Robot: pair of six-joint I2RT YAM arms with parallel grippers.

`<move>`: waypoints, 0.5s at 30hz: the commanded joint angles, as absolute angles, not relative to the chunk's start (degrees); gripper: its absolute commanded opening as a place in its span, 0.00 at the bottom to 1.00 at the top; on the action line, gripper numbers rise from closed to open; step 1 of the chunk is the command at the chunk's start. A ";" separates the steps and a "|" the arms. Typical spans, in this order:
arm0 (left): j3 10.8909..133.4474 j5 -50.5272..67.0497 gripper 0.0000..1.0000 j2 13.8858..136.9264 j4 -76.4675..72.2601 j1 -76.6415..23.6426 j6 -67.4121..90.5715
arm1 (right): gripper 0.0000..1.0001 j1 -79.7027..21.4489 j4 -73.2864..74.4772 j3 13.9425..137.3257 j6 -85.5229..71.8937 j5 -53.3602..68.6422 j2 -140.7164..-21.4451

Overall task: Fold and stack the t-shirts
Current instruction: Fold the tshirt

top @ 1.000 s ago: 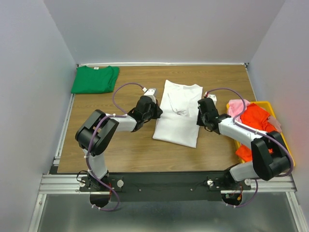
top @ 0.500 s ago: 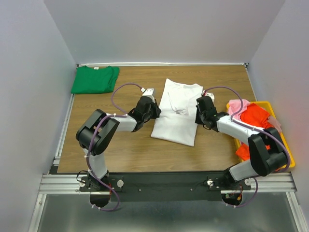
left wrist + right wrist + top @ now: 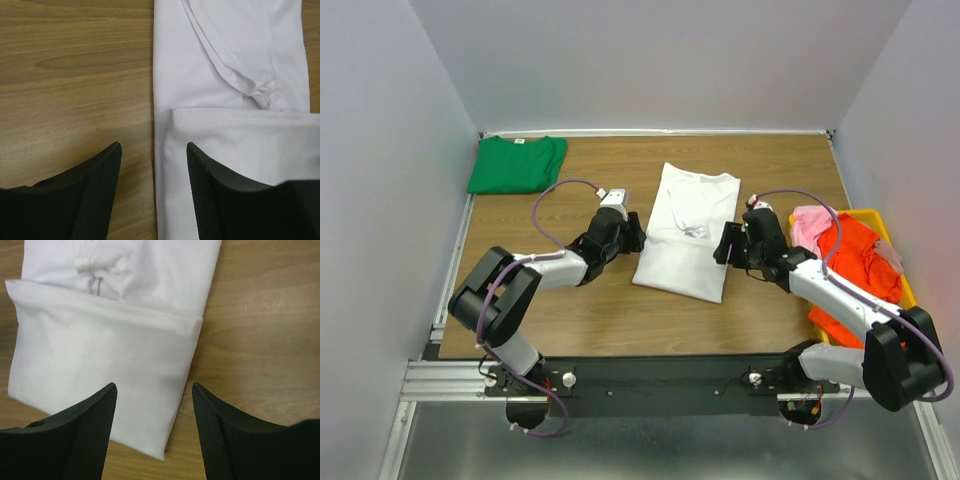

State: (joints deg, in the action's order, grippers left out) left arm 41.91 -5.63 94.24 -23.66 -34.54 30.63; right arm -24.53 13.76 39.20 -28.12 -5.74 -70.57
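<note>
The wooden table top [image 3: 590,320] is a warm mid-brown with a long, streaky grain (plainest in the two wrist views, where darker bands run through it). Three plain walls close it in: the back wall [image 3: 660,60], the left wall [image 3: 380,200] and the right wall [image 3: 910,120], all pale grey with a faint lilac cast. A white strip [image 3: 660,132] lines the table's far edge. An aluminium rail [image 3: 450,378] runs along the near edge, and below it lies a dull grey floor [image 3: 660,445]. The light is soft and even, with weak shadows.
</note>
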 commanded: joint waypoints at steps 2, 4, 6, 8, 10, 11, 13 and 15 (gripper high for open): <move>36.31 -5.19 0.60 88.51 -21.54 -36.73 30.58 | 0.66 -25.48 18.63 33.50 -34.79 3.60 -66.37; 34.99 -5.45 0.60 87.02 -19.87 -38.31 31.46 | 0.64 -26.27 18.81 31.91 -36.73 5.27 -65.66; 34.37 -5.80 0.60 86.05 -18.64 -39.11 32.16 | 0.64 -26.72 18.81 29.63 -37.79 5.62 -64.26; 33.66 -5.89 0.59 85.08 -16.88 -39.81 32.52 | 0.62 -27.16 18.98 28.39 -39.28 5.97 -63.46; 33.66 -5.97 0.59 84.29 -14.60 -40.16 32.78 | 0.60 -27.68 19.07 26.73 -40.42 6.33 -62.23; 33.66 -6.15 0.59 83.94 -14.07 -40.51 32.96 | 0.60 -27.86 18.99 26.20 -40.86 6.42 -61.88; 33.40 -6.59 0.60 83.15 -12.67 -40.78 33.22 | 0.58 -28.21 19.16 25.41 -41.57 6.77 -61.44; 32.96 -7.12 0.60 82.09 -12.13 -40.87 33.13 | 0.57 -28.91 19.07 25.14 -42.27 6.77 -61.08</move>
